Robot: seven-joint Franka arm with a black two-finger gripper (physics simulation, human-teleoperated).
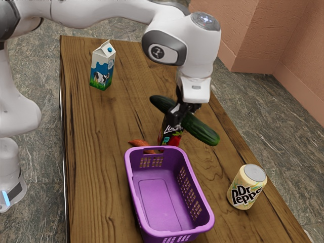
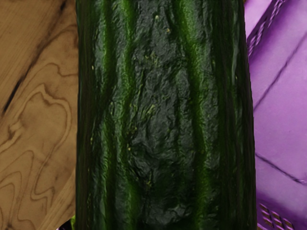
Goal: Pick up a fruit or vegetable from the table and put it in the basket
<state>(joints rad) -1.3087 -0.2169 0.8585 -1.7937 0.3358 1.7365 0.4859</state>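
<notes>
In the exterior view my gripper is shut on the middle of a dark green cucumber, which is held up above the table and slants across the fingers. The purple basket stands on the table just below and in front of the cucumber, toward the exterior view's bottom. Up close in the wrist view, the cucumber runs lengthwise under my hand, with part of the basket beside it. An orange carrot-like vegetable lies behind the basket's far rim, partly hidden.
A dark carton with strawberries on it stands behind the basket, below the gripper. The milk carton is at the table's far end. A Dr Pepper can stands toward the exterior view's right. The wooden table carries them all.
</notes>
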